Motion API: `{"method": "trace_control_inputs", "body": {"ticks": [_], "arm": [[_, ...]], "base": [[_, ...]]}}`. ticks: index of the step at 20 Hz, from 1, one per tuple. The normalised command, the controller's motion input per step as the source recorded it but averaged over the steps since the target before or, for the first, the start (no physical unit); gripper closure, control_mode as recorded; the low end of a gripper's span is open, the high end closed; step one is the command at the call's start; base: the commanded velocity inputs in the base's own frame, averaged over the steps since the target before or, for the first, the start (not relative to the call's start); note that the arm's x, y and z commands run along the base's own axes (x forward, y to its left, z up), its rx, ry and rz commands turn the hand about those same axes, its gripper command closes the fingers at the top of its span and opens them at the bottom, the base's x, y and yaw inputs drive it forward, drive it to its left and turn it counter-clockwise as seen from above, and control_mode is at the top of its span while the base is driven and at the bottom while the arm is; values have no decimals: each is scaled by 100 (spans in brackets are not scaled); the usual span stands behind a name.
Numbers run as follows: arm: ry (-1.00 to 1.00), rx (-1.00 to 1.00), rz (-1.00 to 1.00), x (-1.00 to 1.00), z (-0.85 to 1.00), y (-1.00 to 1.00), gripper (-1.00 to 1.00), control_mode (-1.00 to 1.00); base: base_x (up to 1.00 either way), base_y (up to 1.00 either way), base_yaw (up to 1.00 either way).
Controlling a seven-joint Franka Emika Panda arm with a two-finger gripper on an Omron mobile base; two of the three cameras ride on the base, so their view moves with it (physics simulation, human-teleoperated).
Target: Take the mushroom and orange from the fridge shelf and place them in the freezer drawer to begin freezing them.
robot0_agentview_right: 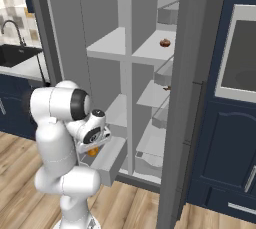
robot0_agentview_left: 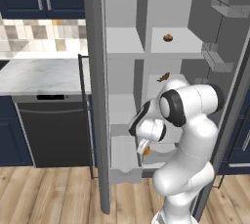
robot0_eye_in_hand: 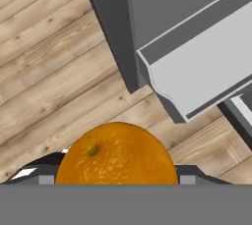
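My gripper (robot0_agentview_left: 144, 147) (robot0_agentview_right: 93, 148) is shut on the orange (robot0_agentview_left: 146, 151) (robot0_agentview_right: 93, 151), which bulks large and round between the fingertips (robot0_eye_in_hand: 39, 171) in the hand view (robot0_eye_in_hand: 116, 154). It hangs low beside the pulled-out freezer drawer (robot0_agentview_left: 124, 162) (robot0_agentview_right: 111, 159) (robot0_eye_in_hand: 197, 71), with wood floor behind it in the hand view. The mushroom (robot0_agentview_left: 168, 37) (robot0_agentview_right: 165, 42) sits on the upper fridge shelf (robot0_agentview_left: 183, 48) (robot0_agentview_right: 147, 49), far above the gripper.
An elongated dark brown piece (robot0_agentview_left: 163, 77) (robot0_agentview_right: 166, 88) lies on a lower shelf. The open fridge door (robot0_agentview_left: 95, 96) stands left of the drawer, and door bins (robot0_agentview_left: 215, 56) hang on the right. A dishwasher (robot0_agentview_left: 53, 130) and counter lie further left.
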Motion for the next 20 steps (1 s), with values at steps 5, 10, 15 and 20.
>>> {"method": "trace_control_inputs", "body": {"ticks": [5, 10, 15, 20], "arm": [[1, 0, 0, 26, -19, 13, 100, -100], [3, 0, 0, 41, -23, 8, 100, -100], [4, 0, 0, 43, -28, 1, 100, -100], [7, 0, 0, 36, -37, 6, 100, -100]], "base": [[0, 0, 0], [0, 0, 0], [0, 0, 0], [0, 0, 0]]}}
